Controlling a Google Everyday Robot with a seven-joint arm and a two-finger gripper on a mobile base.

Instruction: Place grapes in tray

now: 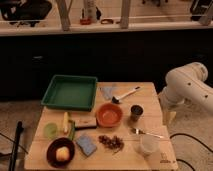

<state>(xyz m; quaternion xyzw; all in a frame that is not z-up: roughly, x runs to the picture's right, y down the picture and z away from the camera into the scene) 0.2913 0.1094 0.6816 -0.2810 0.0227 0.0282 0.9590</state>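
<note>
Grapes are my target. The arm (187, 82) is folded right of the orange bowl (109, 115), likely parked to keep my view clear. Its gripper (170, 114) hangs off-table, and I cannot tell whether it is apart or together. The green tray (70, 93) waits behind-left of the bowl, and the grapes (111, 142) lie loose just in front of it.

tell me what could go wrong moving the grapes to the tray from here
1. The grapes lie near the table's front edge and the green tray at the far left. The orange bowl sits between them, so a low carry may clip it.
2. The arm stands at the right, its jaws out of view. Reaching in, it may knock the dark cup or clear cup.
3. The bunch looks loose, so berries might drop.
</note>
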